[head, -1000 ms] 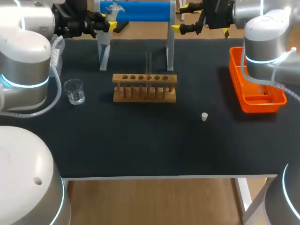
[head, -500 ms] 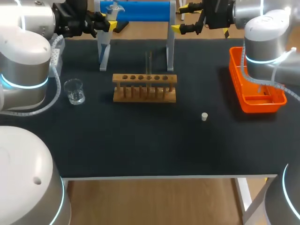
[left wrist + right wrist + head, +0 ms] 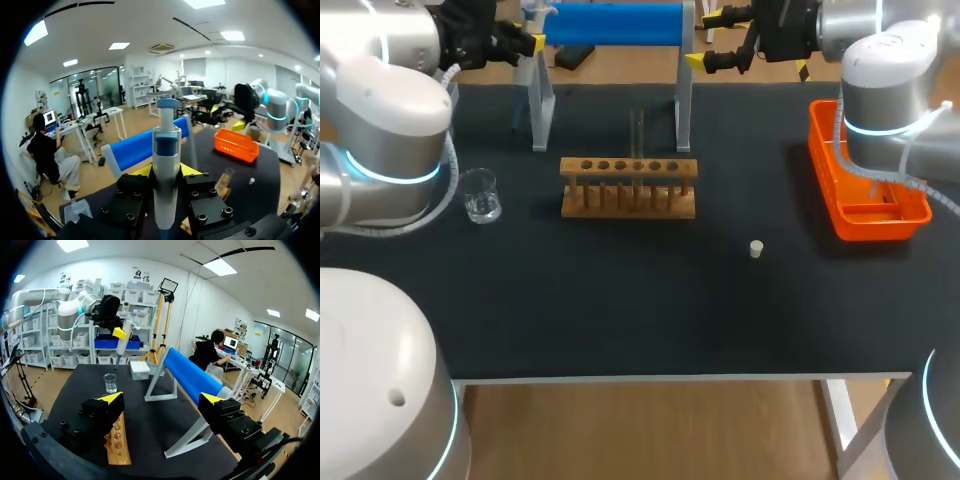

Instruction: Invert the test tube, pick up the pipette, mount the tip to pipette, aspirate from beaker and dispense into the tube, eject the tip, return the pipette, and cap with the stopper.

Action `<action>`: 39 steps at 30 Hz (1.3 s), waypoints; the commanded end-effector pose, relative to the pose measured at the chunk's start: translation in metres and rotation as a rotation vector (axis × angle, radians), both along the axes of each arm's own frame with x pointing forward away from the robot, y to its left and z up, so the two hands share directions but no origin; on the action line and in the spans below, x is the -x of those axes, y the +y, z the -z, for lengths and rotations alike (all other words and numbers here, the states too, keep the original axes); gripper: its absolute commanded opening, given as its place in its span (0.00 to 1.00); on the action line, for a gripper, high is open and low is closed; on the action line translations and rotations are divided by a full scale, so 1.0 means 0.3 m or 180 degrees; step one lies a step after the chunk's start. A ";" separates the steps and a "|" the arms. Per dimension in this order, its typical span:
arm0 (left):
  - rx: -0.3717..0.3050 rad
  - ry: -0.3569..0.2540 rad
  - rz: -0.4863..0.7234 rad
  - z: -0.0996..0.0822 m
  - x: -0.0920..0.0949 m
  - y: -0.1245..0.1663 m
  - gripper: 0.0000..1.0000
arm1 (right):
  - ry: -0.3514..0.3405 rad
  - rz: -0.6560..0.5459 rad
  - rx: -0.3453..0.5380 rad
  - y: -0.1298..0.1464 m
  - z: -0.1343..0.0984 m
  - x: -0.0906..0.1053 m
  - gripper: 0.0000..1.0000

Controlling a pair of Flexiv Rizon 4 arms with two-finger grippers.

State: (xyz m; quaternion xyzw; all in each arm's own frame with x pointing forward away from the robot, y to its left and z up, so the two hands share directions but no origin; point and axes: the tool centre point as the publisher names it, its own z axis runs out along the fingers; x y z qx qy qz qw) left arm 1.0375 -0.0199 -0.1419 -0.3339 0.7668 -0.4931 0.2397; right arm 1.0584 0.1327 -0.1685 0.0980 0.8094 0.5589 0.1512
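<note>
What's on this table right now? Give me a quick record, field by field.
left gripper: shut on the pipette, far left corner
right gripper: open, empty, beside the blue stand
rack: mid-table, one glass tube standing in it
beaker: left of the rack
stopper: loose, right of the rack
orange tray: right edge

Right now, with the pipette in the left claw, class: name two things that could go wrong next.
1. The pipette in the left claw hangs close to the stand; a careless swing may strike it.
2. The beaker stands right beside the left arm; the elbow might knock it over as the arm turns.
</note>
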 end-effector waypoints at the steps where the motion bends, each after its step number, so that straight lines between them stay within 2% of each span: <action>1: -0.0089 0.0020 -0.0352 0.015 -0.044 -0.046 0.00 | 0.0007 -0.0008 0.0004 -0.002 -0.001 -0.002 1.00; 10: -0.0079 0.0030 -0.0746 0.040 -0.104 -0.026 0.00 | 0.0007 -0.0008 0.0004 -0.002 -0.001 -0.002 1.00; 22: -0.0041 -0.0028 -0.1065 0.034 -0.182 -0.027 0.00 | 0.0007 -0.0008 0.0004 -0.002 -0.001 -0.002 1.00; 28: -0.0026 0.0021 -0.1297 0.049 -0.227 -0.037 0.00 | 0.0007 -0.0008 0.0004 -0.002 -0.001 -0.002 1.00; 35: 0.0073 -0.0014 -0.1495 0.065 -0.253 -0.044 0.00 | 0.0007 -0.0008 0.0004 -0.002 -0.001 -0.002 1.00; 39: 0.0043 0.0000 -0.1547 0.074 -0.271 -0.048 0.00 | 0.0007 -0.0008 0.0004 -0.002 -0.001 -0.002 1.00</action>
